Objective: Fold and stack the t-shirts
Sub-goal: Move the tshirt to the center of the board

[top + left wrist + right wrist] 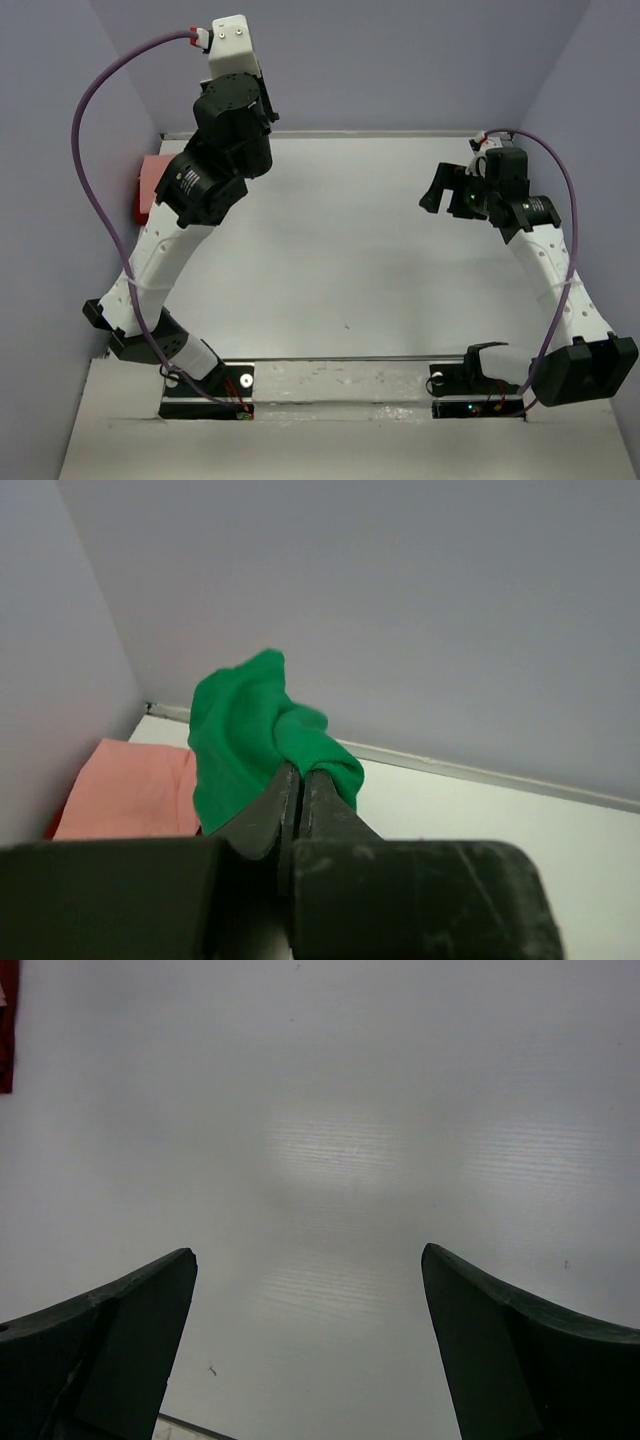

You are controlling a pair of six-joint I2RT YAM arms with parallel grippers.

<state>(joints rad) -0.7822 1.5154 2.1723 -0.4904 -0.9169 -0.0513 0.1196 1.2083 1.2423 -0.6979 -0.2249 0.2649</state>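
— At the far left corner of the bench [350,250], which cloth do you see?
— By the left wall [50,680] lies the salmon pink t-shirt [130,790], quite flat. Under it a dark red t-shirt [140,213] shows only as a narrow edge. Both are on the bench, close to the corner.
— And the green one, where is it?
— The green t-shirt [250,735] is bunched into a lump in front of the back wall [400,600]. In the left wrist view it is just to the right of the pink one. The left tool [298,780] has its two fingers pressed together on a fold of it, and the cloth stands up beyond the fingertips. Whether its lower part touches the pink shirt or the bench, I cannot tell. From the top camera the green cloth is hidden behind the arm.
— How does the left arm stand?
— The left arm [160,255] rises from its base at the near left edge and leans toward the far left corner. There it bends, with the wrist lifted high against the back wall.
— And the other side?
— The right arm [560,270] reaches forward from the near right along the right side, and its wrist turns toward the middle. The right tool [308,1252] has its fingers wide apart and holds nothing. It hangs over the white bench surface, well apart from all three shirts
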